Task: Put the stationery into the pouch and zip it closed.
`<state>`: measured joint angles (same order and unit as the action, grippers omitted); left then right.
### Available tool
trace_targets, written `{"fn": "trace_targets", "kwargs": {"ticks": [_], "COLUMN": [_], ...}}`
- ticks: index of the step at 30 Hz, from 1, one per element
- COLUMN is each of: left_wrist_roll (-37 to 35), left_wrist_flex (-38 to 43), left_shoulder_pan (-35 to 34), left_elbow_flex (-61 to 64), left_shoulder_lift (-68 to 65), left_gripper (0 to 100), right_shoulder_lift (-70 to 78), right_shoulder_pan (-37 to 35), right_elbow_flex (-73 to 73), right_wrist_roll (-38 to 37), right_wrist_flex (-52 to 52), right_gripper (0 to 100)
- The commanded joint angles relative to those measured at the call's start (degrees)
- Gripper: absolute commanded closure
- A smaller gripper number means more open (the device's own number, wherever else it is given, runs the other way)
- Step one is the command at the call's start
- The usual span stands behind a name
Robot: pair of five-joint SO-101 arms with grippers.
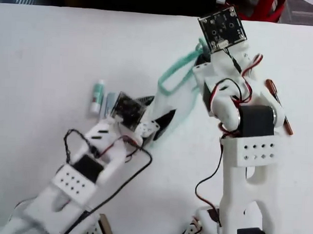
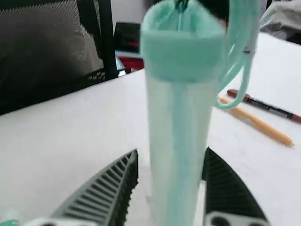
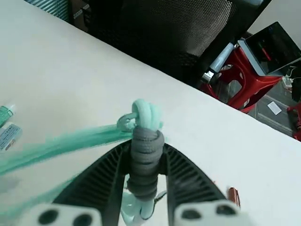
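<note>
Pouch (image 1: 173,105) — on bench (image 1: 45,51), straddled by left gripper (image 2: 170,157), grasp could not be told; pull cord (image 3: 146,117) was clenched by right gripper (image 3: 146,146). Risk judged — pouch dragged free under pull, glue stick (image 1: 97,96) left outside.

We see a clear pouch (image 1: 173,99) with mint-green trim stretched out at the middle of the desk (image 1: 45,51). A green cord loop (image 1: 173,71) trails beside its zip pull (image 3: 143,155), a grey wrapped cord under a green knot. A green-capped glue stick (image 1: 97,96) lies well to one side. A brown pen (image 2: 263,106) and an orange pencil (image 2: 256,123) lie together on the other side.
</note>
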<state>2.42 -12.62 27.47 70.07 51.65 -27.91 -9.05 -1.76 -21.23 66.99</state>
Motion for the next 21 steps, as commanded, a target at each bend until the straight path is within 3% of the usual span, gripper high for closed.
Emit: {"fn": "trace_targets", "kwargs": {"ticks": [1, 17, 21], "left_wrist_roll": [-0.62, -0.62, -0.35], "left_wrist_flex": [-0.09, 1.14, 8.79], "left_shoulder_pan": [-1.10, 1.01, 0.92], "left_elbow_flex": [-4.57, 3.25, 8.70], "left_shoulder_lift": [-7.78, 5.85, 8.04], "left_gripper": [84, 86, 86], "right_shoulder_lift": [0.48, 0.22, -1.98], "right_shoulder_pan": [-0.84, -0.66, -0.66], "right_elbow_flex": [1.32, -2.29, -1.32], "right_wrist_roll": [1.85, 2.29, 4.04], "right_wrist_flex": [0.48, 0.57, 4.09], "right_gripper": [98.1, 97.7, 84.1]}}
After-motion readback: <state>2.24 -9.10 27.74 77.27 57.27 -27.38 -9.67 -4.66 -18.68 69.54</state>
